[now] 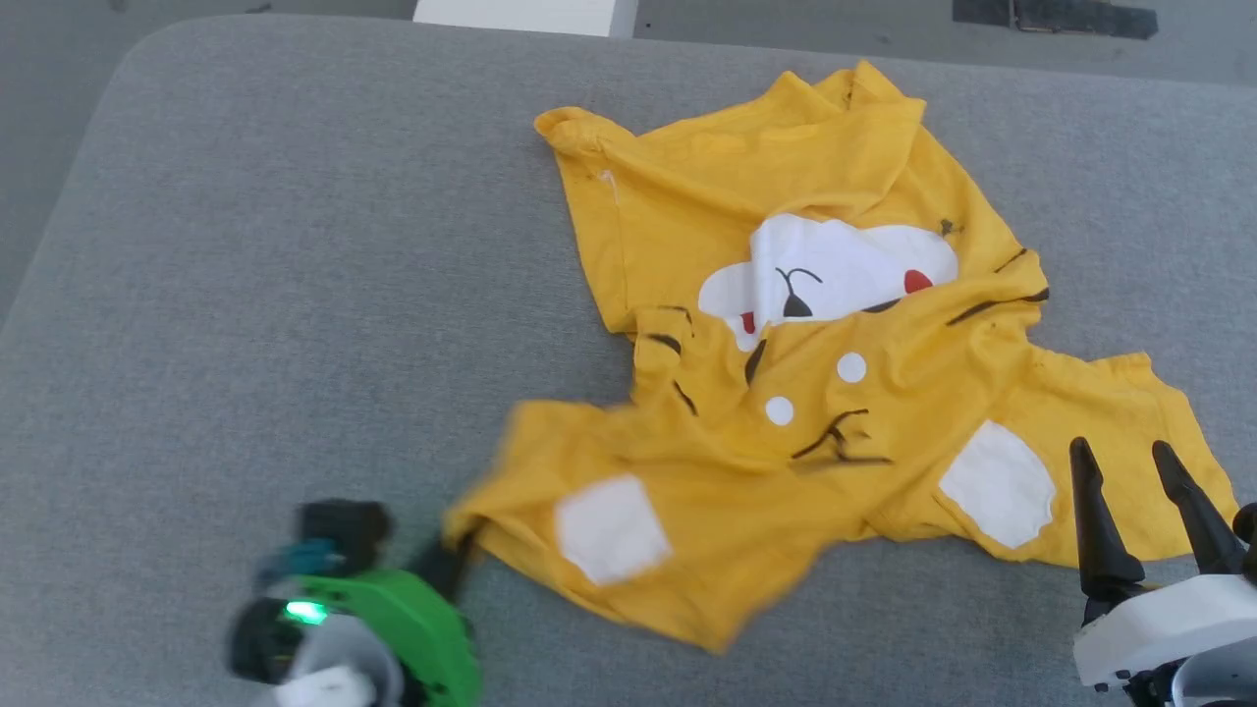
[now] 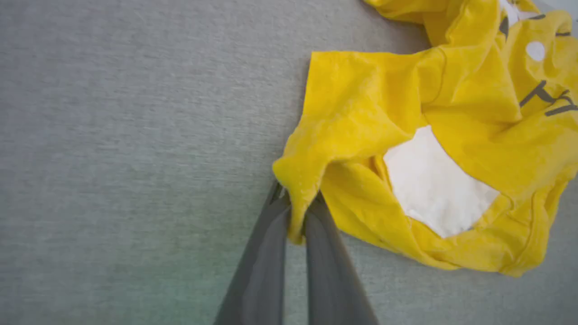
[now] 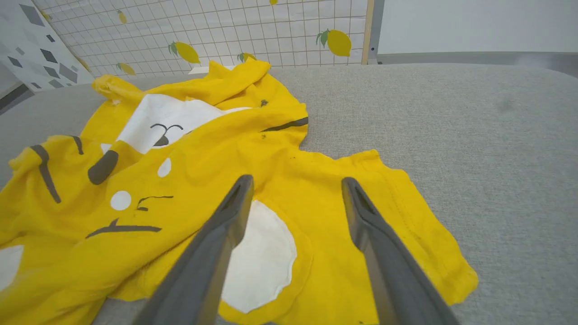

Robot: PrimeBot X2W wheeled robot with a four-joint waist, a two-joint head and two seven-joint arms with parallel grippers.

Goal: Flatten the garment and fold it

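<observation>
Grey cloth covers the table (image 1: 245, 295), whose rounded far left corner shows in the head view with grey floor (image 1: 786, 20) past the far edge. A white block (image 1: 525, 15) sits on the floor just behind that edge. The right wrist view shows a white grid wall (image 3: 226, 31) printed with lemons beyond the table.

The shirt (image 1: 707, 196) lies crumpled on the right half of the table, print up. It reaches from close to the far edge down toward the near edge. Its middle is bunched into folds that cut across the white face print (image 1: 835, 270). Two white dots and some black stripes show below the face. Both sleeves spread toward the near edge, each with a white patch.

The left gripper (image 2: 298, 205) is near the near edge, left of the table's middle, and looks blurred in the head view. Its jaws are nearly closed, pinching a yellow corner of the left sleeve (image 2: 361, 113). The cloth rises into a small peak between the fingers. That sleeve's patch (image 2: 433, 180) lies just beside the pinch.

The right gripper (image 1: 1121, 452) is at the near right corner, jaws wide, nothing between them. Its fingers point out over the right sleeve (image 3: 397, 216). In the right wrist view one finger crosses that sleeve's patch (image 3: 266, 253) and the other crosses plain yellow cloth. Whether the tips touch the cloth I cannot tell.
</observation>
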